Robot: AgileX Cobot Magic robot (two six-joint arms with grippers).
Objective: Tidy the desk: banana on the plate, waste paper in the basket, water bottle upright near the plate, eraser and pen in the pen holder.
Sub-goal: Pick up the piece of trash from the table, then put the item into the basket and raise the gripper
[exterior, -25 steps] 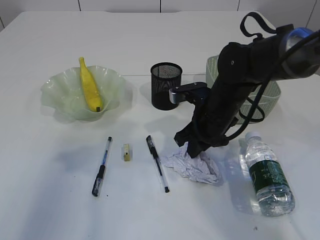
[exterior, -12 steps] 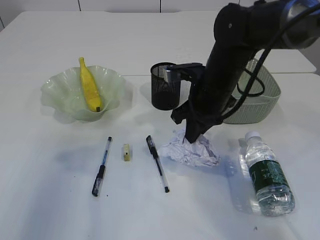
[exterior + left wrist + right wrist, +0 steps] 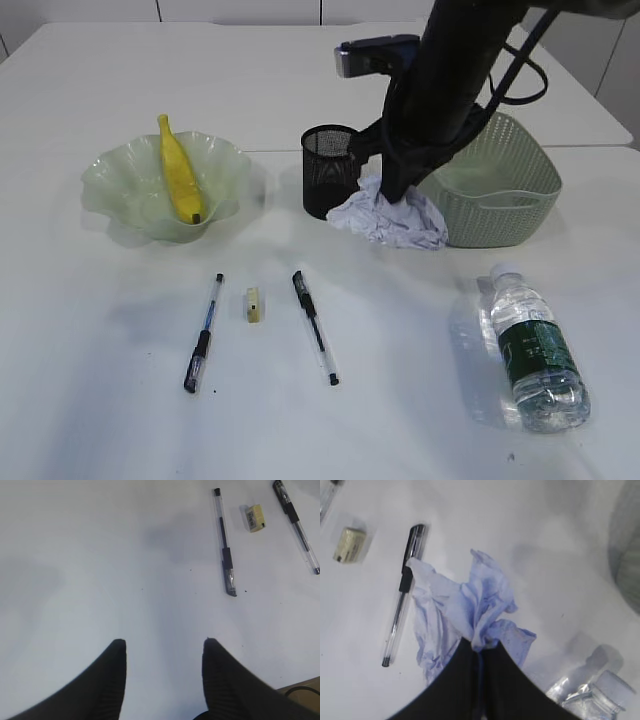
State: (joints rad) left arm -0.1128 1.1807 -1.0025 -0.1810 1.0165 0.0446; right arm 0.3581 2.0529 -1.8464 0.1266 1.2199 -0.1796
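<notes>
The right gripper [image 3: 479,652], black and narrow, is pinching a crumpled ball of white waste paper [image 3: 392,218] between jaws pressed tight together, and the paper is hanging clear of the white tabletop [image 3: 110,420]. In the exterior view the wad is dangling between the black wire-mesh pen holder [image 3: 331,171] and the near-left rim of the pale green slotted plastic basket [image 3: 495,182], overlapping both outlines; whether it is touching either one cannot be told.

The left gripper [image 3: 164,652] is hovering over bare table with its two dark fingers standing moderately apart and nothing between them.

The yellow banana [image 3: 179,172] is lying in the wavy translucent green plate [image 3: 115,188], well left of the holder. Along the front, a clear pen with a black grip [image 3: 204,331], a small cream eraser [image 3: 255,304] and a second clear pen with a black cap [image 3: 314,325] are lying in a row, apart from one another. The clear plastic water bottle with a dark green label [image 3: 532,350] is lying on its side near the right front corner, cap pointing toward the basket. Open table is spreading between the pens and the bottle, and across the near-left area.
</notes>
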